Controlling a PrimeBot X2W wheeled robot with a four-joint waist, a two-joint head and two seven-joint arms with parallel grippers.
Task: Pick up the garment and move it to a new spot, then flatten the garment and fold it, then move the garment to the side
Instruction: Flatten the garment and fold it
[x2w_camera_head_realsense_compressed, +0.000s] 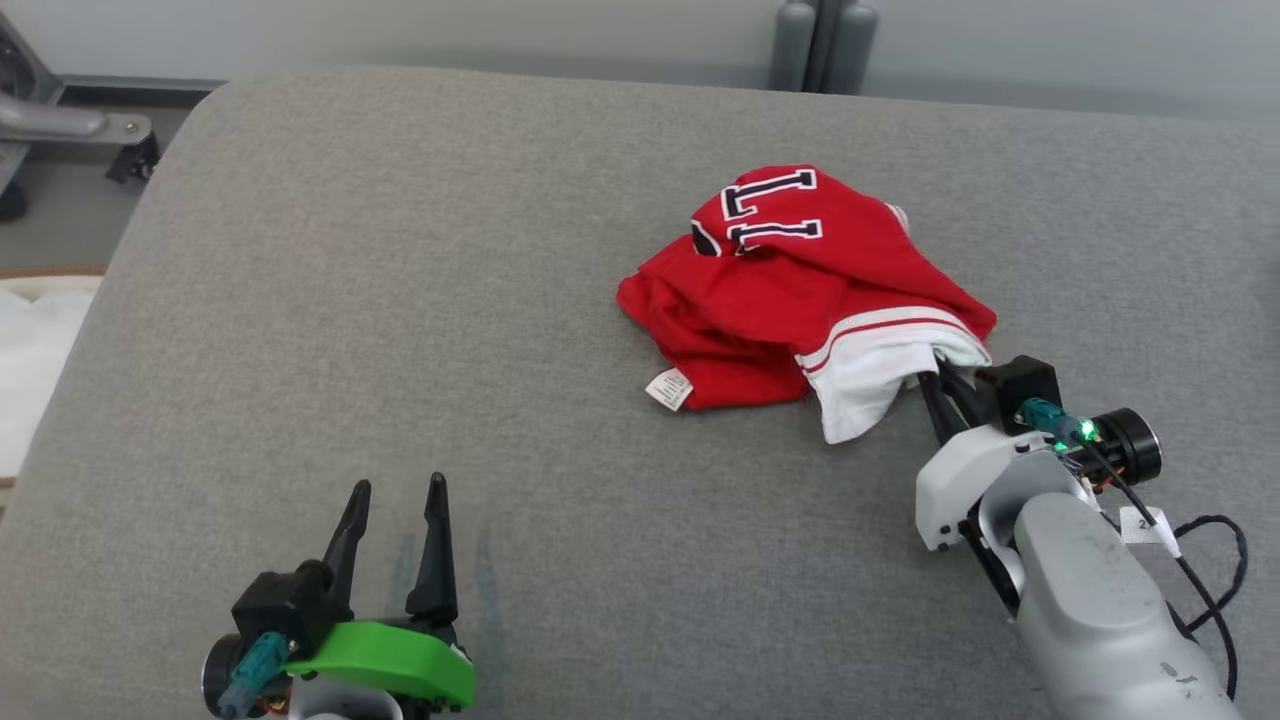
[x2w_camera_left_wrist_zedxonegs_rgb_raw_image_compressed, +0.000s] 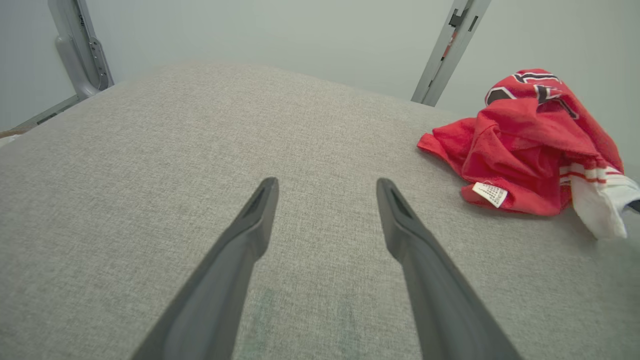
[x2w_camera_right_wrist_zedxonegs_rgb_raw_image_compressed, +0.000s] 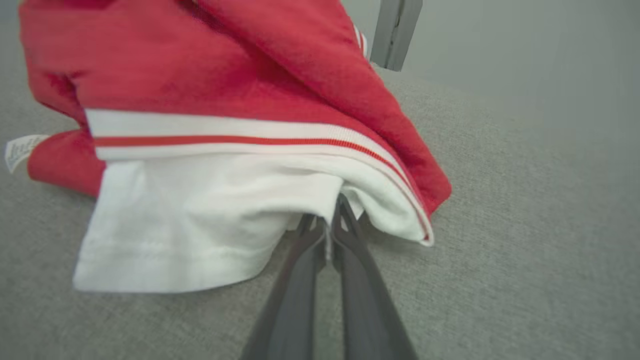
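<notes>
First, left gripper (x2w_camera_head_realsense_compressed: 400, 482): fingers spread wide with nothing between them, low by the near edge of the bench (x2w_camera_head_realsense_compressed: 400, 300), toward its left corner; it has no part in the work yet.
Right gripper (x2w_camera_head_realsense_compressed: 945, 378): fingers pressed together on the garment's white band, tips tucked under the fold (the right wrist view shows a thin sliver of cloth between them); nearer the right edge.
White band (x2w_camera_head_realsense_compressed: 870, 385): striped with red, the near end of the heap, slightly raised where it is pinched.
Care tag (x2w_camera_head_realsense_compressed: 669, 388): sticking out on the near left side of the heap, lying on the bench.
Garment (x2w_camera_head_realsense_compressed: 790, 290): a crumpled red heap resting on the bench, right of its middle; the grip looks made, but the lift and the move to a new spot are not yet done.
Lettering: on the far, upper side of the heap, creased over, so nothing is flattened.
Left to do, by my reading: carry, spread flat, fold, then shift aside. That is nearly the whole task.
</notes>
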